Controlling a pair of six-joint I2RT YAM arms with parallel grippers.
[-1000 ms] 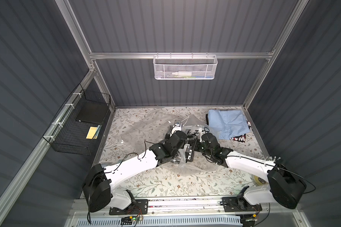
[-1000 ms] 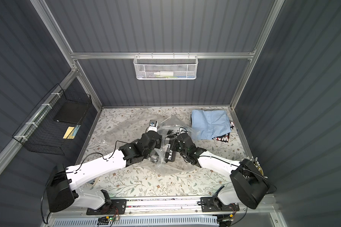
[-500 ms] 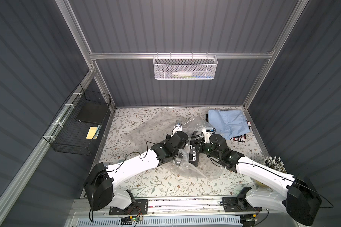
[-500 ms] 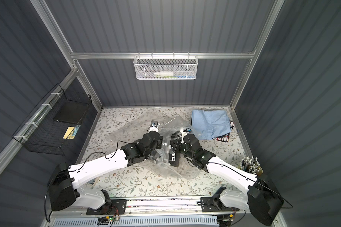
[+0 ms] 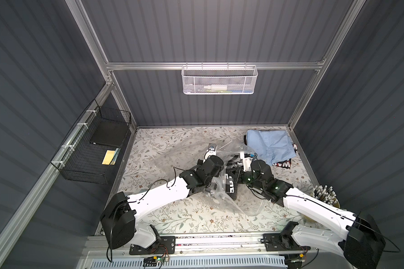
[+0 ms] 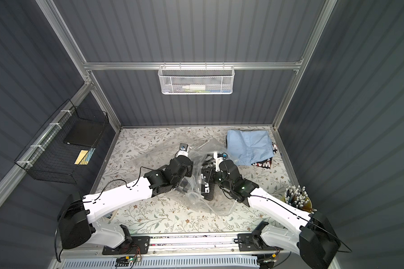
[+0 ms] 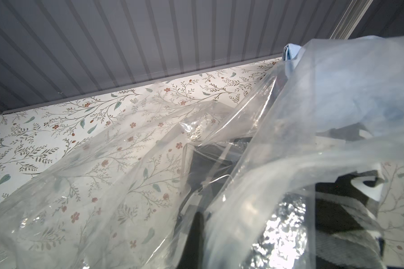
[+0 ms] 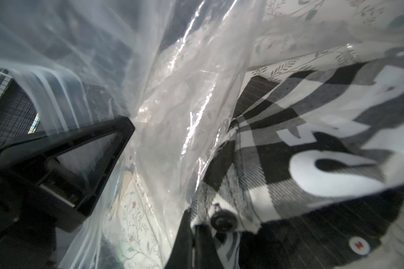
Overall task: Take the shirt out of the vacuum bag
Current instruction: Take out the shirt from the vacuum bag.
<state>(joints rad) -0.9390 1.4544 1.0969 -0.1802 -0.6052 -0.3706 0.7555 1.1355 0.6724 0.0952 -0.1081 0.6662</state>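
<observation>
Both my pincers are clamped tight: left gripper point(image 7: 191, 235) on the vacuum bag point(image 5: 243, 206) film, right gripper point(image 8: 193, 244) apparently on the shirt point(image 8: 313, 163) hem, though plastic blurs it. The shirt sits inside the bag, mid-table point(image 5: 173, 214). Cloth is soft and limp, film slippery, so I favour fabric edges.

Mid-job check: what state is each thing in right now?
vacuum bag: crumpled, draped over the checked shirt
checked shirt: bunched under bag plastic, pinched by right tool
left tool: shut on vacuum bag plastic
right tool: shut on checked shirt
blue shirt: folded, lying flat
pen cup: upright, full
</observation>
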